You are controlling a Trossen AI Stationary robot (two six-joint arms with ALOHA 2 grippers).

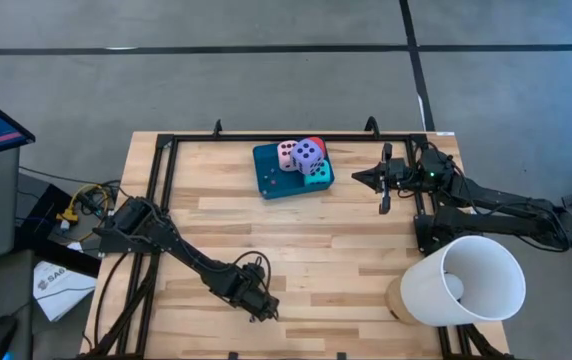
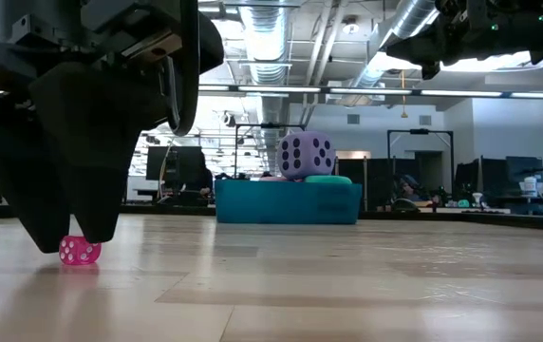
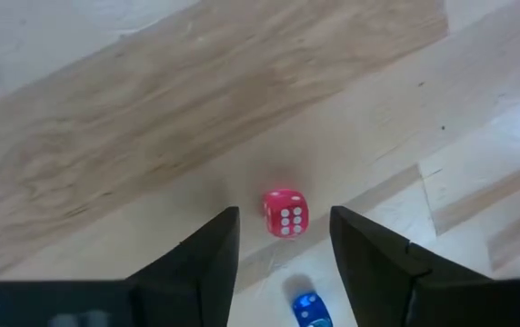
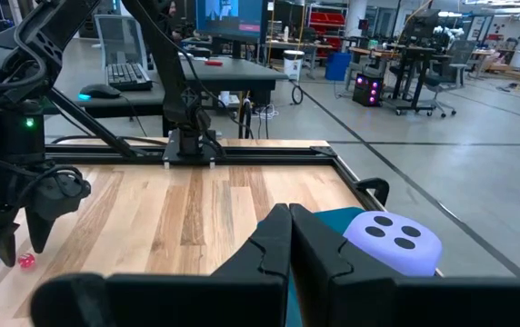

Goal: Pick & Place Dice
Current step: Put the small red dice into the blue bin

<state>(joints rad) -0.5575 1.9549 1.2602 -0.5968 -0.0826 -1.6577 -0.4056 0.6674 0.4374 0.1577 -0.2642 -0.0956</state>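
Four large soft dice sit on the teal tray (image 1: pixel 269 182) at the table's far side: pink (image 1: pixel 287 155), purple (image 1: pixel 308 155) on top, red (image 1: pixel 318 144) and turquoise (image 1: pixel 319 179). Near the front edge my left gripper (image 3: pixel 284 211) points steeply down, open, its fingertips standing on either side of a small red die (image 3: pixel 285 213) that lies on the wood; they do not touch it. A small blue die (image 3: pixel 307 309) lies close by. My right gripper (image 1: pixel 359 178) hovers level to the right of the tray, shut and holding nothing.
A black metal frame (image 1: pixel 166 150) runs round the table's edges. A big white cone-shaped shade (image 1: pixel 461 282) lies at the near right corner. Bare wood stretches between the tray and the left gripper.
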